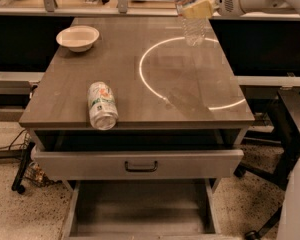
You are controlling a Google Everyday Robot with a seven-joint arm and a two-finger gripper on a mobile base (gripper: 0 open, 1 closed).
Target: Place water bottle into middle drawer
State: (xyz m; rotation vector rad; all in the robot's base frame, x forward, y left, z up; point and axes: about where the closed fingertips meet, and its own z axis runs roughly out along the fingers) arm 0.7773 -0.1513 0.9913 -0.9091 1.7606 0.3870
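The water bottle (191, 21), clear and ribbed, hangs upright at the table's far right, its base just above the tabletop and its cap cut off by the top edge of the view. My gripper (198, 8) reaches in from the upper right, and its pale yellow fingers (200, 9) are shut on the bottle's upper body. The middle drawer (140, 211), a wide shallow grey tray, stands pulled out and empty at the bottom of the view, below the drawer with a dark handle (141, 165).
A green-white drink can (102, 105) lies on its side near the front left of the wooden table (125, 64). A white bowl (78, 37) sits at the back left. My white arm and base fill the right edge.
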